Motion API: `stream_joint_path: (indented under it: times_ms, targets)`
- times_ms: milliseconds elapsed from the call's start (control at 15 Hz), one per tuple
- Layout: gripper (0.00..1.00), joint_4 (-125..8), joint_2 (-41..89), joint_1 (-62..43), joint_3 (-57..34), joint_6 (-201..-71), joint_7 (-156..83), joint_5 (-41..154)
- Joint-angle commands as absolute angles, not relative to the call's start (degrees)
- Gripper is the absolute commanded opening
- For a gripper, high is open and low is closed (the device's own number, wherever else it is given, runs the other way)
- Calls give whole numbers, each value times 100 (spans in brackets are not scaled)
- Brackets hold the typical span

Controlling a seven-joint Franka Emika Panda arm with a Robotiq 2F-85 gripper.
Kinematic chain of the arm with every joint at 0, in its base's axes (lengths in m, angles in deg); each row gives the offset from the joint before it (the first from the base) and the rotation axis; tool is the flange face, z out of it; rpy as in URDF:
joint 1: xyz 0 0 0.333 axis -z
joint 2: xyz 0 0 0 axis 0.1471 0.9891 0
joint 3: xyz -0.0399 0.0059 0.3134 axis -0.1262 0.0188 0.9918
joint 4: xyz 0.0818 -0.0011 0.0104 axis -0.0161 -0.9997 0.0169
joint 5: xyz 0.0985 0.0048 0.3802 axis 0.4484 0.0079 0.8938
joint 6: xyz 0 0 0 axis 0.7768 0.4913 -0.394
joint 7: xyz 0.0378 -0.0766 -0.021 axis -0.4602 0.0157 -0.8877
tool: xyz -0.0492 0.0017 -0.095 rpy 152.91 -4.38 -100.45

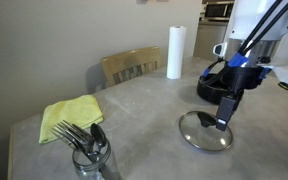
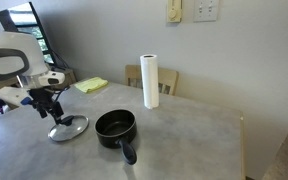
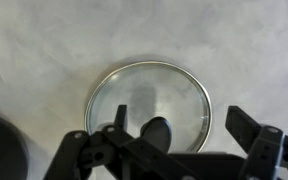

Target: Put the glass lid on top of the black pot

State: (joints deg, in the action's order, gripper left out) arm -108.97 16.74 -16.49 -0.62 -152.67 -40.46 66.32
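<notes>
The glass lid (image 1: 205,131) lies flat on the grey table, round with a metal rim and a black knob (image 3: 156,132); it also shows in an exterior view (image 2: 68,128) and fills the middle of the wrist view (image 3: 152,100). The black pot (image 2: 115,126) stands beside it with its long handle pointing toward the table's front edge; in an exterior view it sits behind the arm (image 1: 210,88). My gripper (image 1: 222,118) hangs just above the lid, fingers open and spread either side of the knob (image 3: 174,140), holding nothing.
A white paper towel roll (image 2: 150,80) stands upright at the back by a wooden chair (image 1: 131,66). A yellow cloth (image 1: 69,115) lies on the table. A glass with forks (image 1: 89,148) stands near the table corner.
</notes>
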Motion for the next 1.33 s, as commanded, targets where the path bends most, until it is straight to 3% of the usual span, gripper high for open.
stream_joint_path:
  times_ms: [0,733,800,867,1000,1267]
  targets:
    - [100,-10600,2160,-1610,-121,-15715,-3904,6454]
    - [100,-9775,3022,-1756,-386,-15813,-3006,5988]
    - [97,-9745,3040,-1753,-372,-15785,-3015,6009]
    - [74,-9718,3076,-1776,-391,-15790,-2994,5988]
    - [69,-9705,3083,-1789,-403,-15755,-2981,5984]
    - [42,-9777,2936,-1864,-513,-15532,-2807,5892]
